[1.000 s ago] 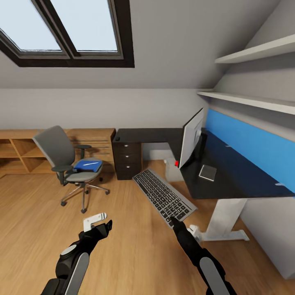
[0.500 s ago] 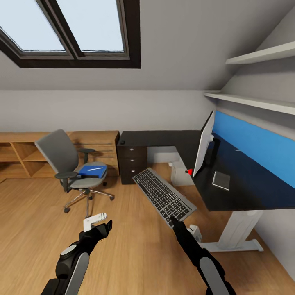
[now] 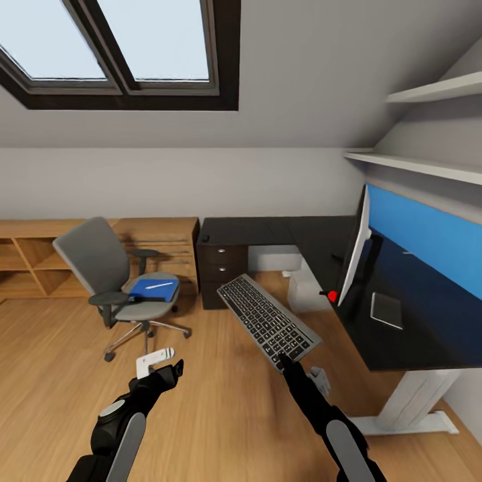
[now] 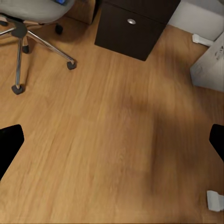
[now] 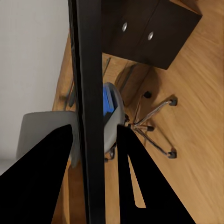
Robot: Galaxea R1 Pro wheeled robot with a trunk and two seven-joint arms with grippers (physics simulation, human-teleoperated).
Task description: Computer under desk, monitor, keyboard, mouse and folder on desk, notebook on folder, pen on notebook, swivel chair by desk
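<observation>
My right gripper (image 3: 281, 360) is shut on the near end of the silver-grey keyboard (image 3: 268, 320), held in the air above the floor; the keyboard (image 5: 88, 112) shows edge-on between its fingers. My left gripper (image 3: 167, 369) hangs open and empty over the floor. The monitor (image 3: 355, 258) stands edge-on on the black desk (image 3: 294, 233), with a flat grey notebook (image 3: 387, 309) beside it. The computer (image 3: 304, 291) sits under the desk. A small dark mouse (image 3: 205, 239) lies at the desk's far corner. The blue folder (image 3: 154, 289) with the white pen (image 3: 159, 285) on it rests on the swivel chair (image 3: 107, 264).
A black drawer unit (image 3: 224, 274) stands under the desk's far end. A low oak dresser (image 3: 40, 258) lines the back wall behind the chair. The desk's white foot (image 3: 320, 378) lies on the floor close to my right arm. Shelves (image 3: 415, 164) hang above the desk.
The whole view has shifted, so the desk and monitor now sit further right in the picture. Both arms keep the same pose, the keyboard still held.
</observation>
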